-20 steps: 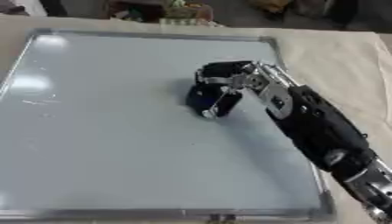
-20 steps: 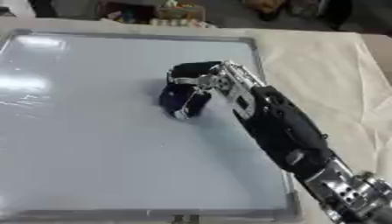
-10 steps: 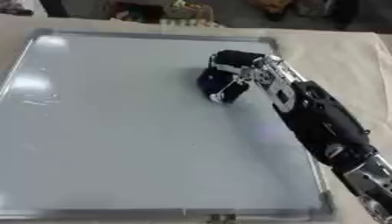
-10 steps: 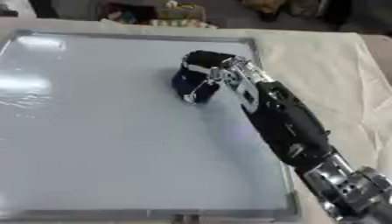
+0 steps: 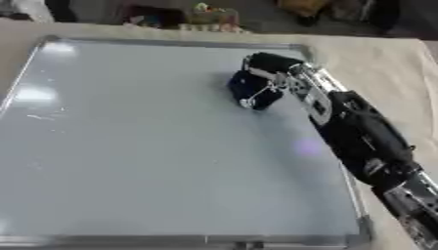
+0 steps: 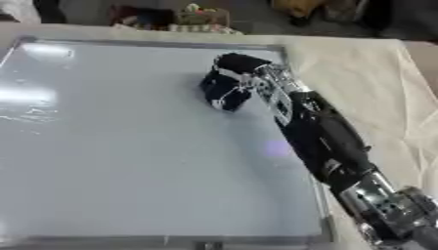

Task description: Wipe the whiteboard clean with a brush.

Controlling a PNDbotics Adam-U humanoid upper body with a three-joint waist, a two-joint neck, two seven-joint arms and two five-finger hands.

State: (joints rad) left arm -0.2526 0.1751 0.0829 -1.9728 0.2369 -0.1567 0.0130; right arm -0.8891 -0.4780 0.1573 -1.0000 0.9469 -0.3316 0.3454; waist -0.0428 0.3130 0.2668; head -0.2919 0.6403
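A large whiteboard (image 5: 137, 146) in a metal frame lies flat on the table and fills most of both views. My right hand (image 5: 272, 73) reaches in from the lower right, its fingers curled round a dark blue brush (image 5: 250, 89) that it presses onto the board near the upper right corner. The board's surface around the brush looks pale grey, with faint smudges near the left edge (image 5: 38, 117). My left hand shows in neither view.
A cream cloth (image 6: 368, 78) covers the table to the right of the board. Beyond the board's far edge lies clutter, with a small coloured object (image 5: 204, 10) among it. The board's metal frame (image 5: 256, 241) runs along the near edge.
My right hand has slid the brush across the board, up and to the right toward the far right corner.
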